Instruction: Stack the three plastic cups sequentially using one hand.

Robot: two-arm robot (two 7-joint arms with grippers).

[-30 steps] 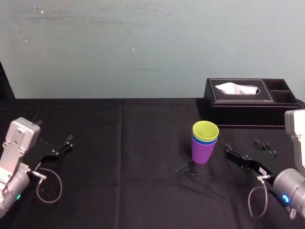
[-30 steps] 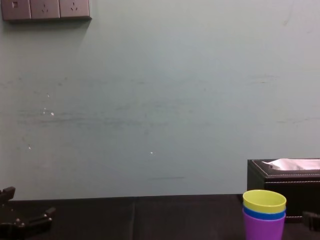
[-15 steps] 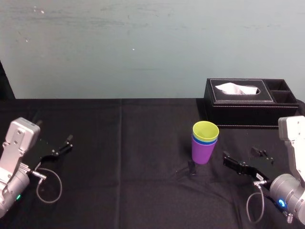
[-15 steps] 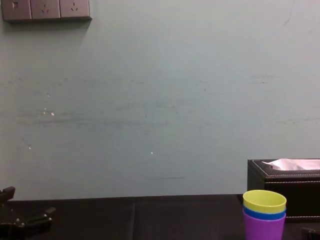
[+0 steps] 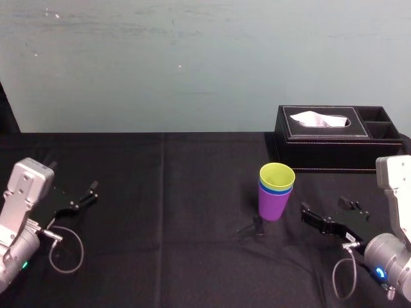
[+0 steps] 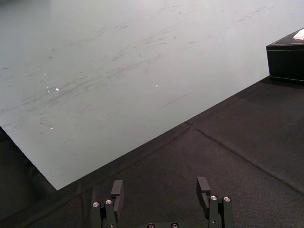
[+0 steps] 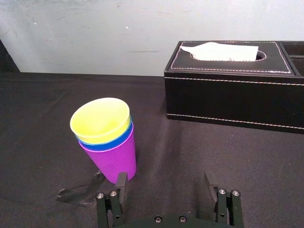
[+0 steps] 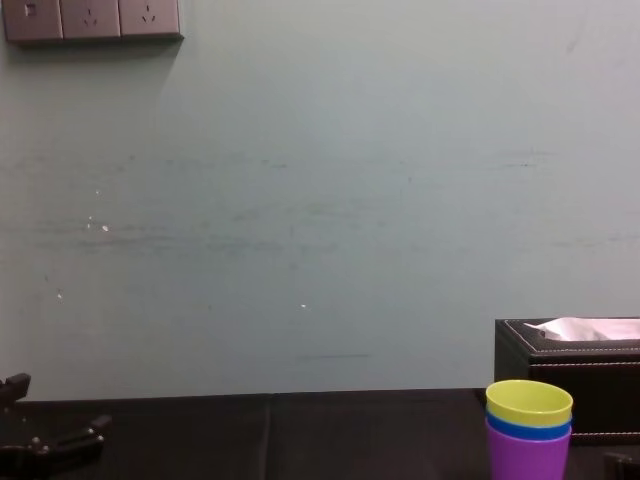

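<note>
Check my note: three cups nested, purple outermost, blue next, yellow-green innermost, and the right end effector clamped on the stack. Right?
Wrong on one point: the right end effector is open, apart from the stack, as the head view shows. The nesting stands: purple cup outermost, blue cup next, yellow-green cup innermost.

A plain test room, perhaps a lab — black-draped table (image 5: 160, 192); bare greenish wall (image 5: 192, 64); wall sockets (image 8: 92, 18); tissue box (image 5: 334, 138)

A black tissue box (image 5: 334, 154) stands far right, white tissue (image 5: 318, 119) poking out; black cloth (image 5: 160, 192) spreads beneath it. Sockets (image 8: 92, 18) sit high on the wall (image 8: 300, 200).
</note>
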